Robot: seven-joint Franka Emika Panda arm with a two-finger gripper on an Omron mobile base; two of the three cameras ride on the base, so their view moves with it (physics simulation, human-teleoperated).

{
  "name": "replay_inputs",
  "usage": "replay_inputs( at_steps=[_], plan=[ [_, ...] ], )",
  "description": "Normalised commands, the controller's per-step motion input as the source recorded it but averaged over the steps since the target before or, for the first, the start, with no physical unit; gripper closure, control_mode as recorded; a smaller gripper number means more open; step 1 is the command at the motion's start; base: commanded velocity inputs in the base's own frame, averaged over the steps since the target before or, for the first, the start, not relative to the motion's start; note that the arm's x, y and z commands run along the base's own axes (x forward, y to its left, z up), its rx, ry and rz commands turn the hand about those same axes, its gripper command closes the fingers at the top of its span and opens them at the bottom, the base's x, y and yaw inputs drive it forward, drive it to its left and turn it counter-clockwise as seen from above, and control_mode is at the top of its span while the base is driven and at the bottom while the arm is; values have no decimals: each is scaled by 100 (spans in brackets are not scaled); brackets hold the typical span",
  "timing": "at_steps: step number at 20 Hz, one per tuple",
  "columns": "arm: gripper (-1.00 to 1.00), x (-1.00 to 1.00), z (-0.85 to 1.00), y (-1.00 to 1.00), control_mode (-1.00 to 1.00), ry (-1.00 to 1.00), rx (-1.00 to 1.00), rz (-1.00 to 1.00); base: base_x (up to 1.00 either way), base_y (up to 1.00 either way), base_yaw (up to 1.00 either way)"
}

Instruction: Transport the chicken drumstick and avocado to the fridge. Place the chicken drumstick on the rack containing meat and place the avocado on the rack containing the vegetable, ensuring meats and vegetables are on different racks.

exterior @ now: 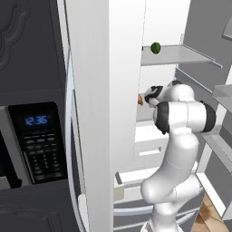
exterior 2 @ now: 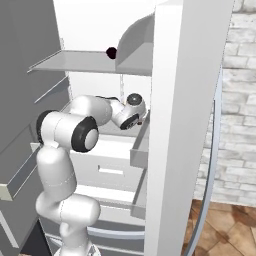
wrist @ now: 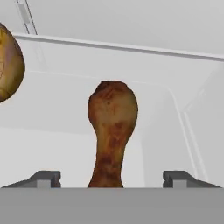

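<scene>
The brown chicken drumstick (wrist: 112, 131) lies on the lower white shelf (wrist: 48, 144) inside the fridge (exterior: 38, 136), fat end away from me, bone end between my fingers. My gripper (wrist: 113, 179) is open, and its fingertips (wrist: 48, 178) stand wide apart on either side, touching nothing. An orange-brown meat lump (wrist: 8, 63) sits on the same shelf to the left. The green avocado (exterior: 156, 47) rests on the upper grey rack (exterior: 186, 56). A small, almost black thing (exterior 2: 111, 52), the eggplant by its colour, sits on that rack too.
The open fridge door's white edge (exterior: 97, 113) stands close on the left of the arm, and the other door (exterior 2: 182, 125) on the right. A white drawer (exterior 2: 112, 167) sits below the lower shelf. Door bins (exterior: 222, 145) jut out on the side.
</scene>
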Motion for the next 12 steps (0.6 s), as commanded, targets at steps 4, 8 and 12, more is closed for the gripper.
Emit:
replay_inputs(
  at_steps=[4, 8, 12],
  plan=[
    [-100, -86, 2, 7, -100, -12, 0, -8, 0, 0, 0],
    [-100, -87, 16, 33, -100, -11, 0, -11, 0, 0, 0],
    [-100, -78, 37, 39, -100, -3, 0, -16, 0, 0, 0]
  ],
)
